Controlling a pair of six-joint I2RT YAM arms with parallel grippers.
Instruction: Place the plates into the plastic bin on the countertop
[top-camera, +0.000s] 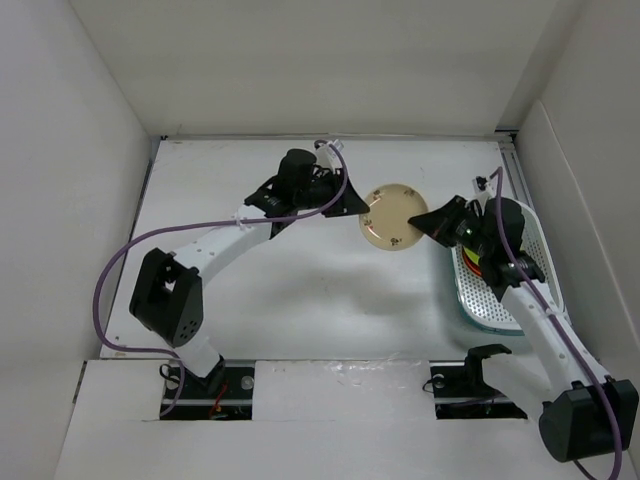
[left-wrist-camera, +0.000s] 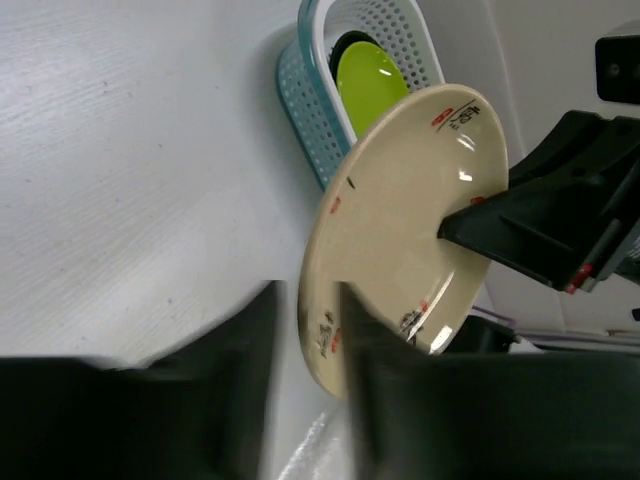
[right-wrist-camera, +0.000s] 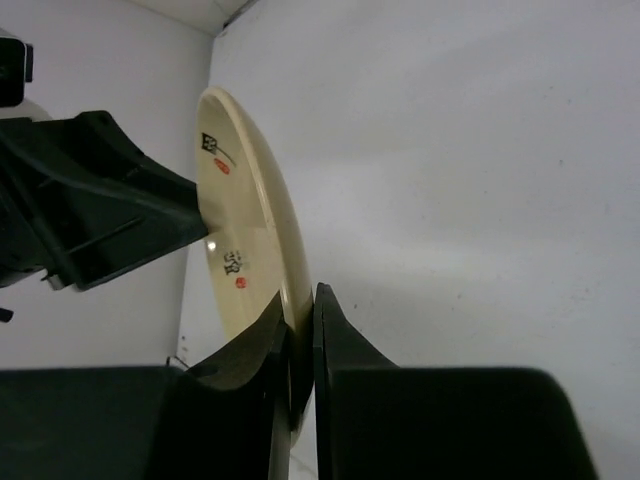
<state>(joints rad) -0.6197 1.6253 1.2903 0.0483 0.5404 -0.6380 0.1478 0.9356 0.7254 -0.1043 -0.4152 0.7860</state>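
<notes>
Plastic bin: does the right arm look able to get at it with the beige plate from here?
Probably yes. The plastic bin lies just beside the right fingers with nothing between, and the left fingers are already letting go of the beige plate's opposite rim.

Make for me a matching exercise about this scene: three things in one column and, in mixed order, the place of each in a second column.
Things
1. beige round plate with brown markings
2. lime green round plate
3. pale teal perforated plastic bin

Places
A. on the white countertop, at its right side
B. lifted, between the left gripper and the right gripper
C. inside the bin

Pairs: 1-B; 2-C; 3-A
</notes>
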